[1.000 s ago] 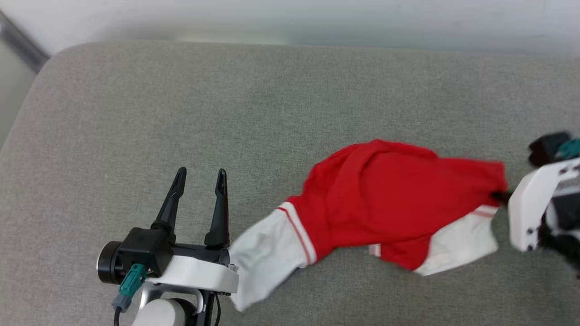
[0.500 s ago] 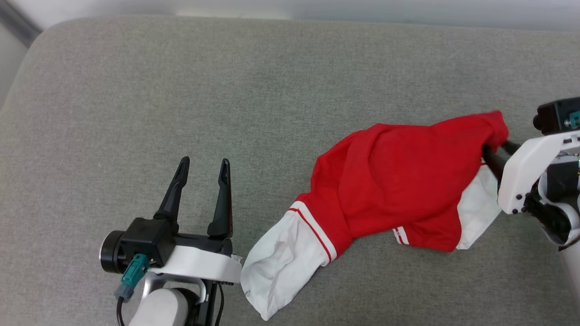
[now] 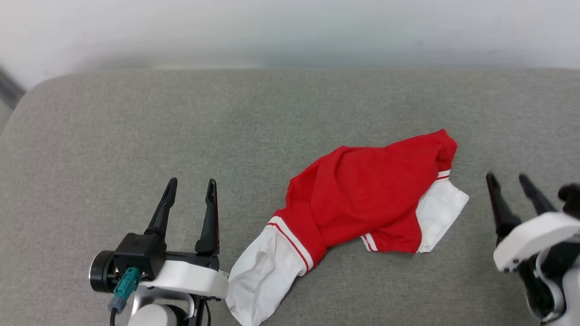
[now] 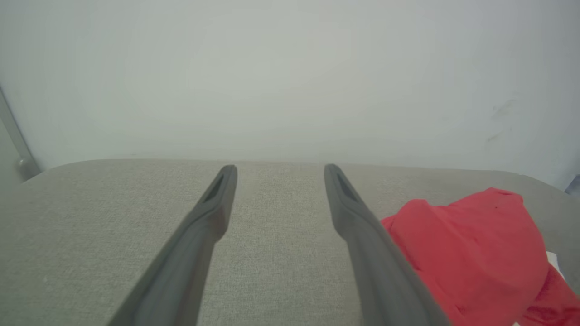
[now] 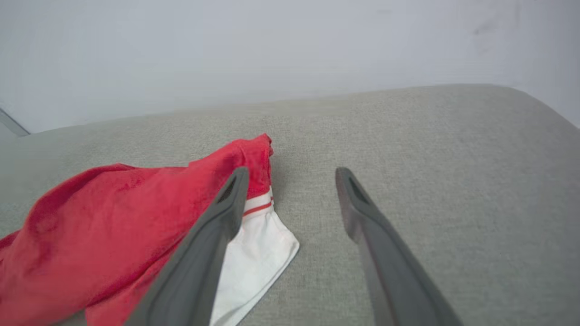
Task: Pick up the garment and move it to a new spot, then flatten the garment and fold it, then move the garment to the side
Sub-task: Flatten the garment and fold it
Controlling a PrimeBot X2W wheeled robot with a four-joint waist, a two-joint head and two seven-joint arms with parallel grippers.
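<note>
Right gripper (image 3: 506, 177) has let go of the garment (image 3: 362, 194) — a second ago it pinched the red right-hand end. Now that end lies slumped on the grey cushion (image 3: 136, 113), with the fingers spread and clear of the cloth.

Left to right:
- Left gripper (image 3: 191, 182) sits near-left, fingers apart, nothing between them, pointing far.
- One white sleeve (image 3: 263, 276) trails just beside its wrist.
- The red body is crumpled right of centre.
- The second white sleeve (image 3: 442, 203) pokes out at the right edge.
- The right gripper is near it but apart.

Move step looks done; flattening not yet begun.

Handling: the cloth is light and limp with no stiffness, so it will drape and drag rather than slide. I'd pinch the striped cuffs or hem corners, one per gripper, and pull apart to spread it — grabbing the red bunch would likely catch several layers.
</note>
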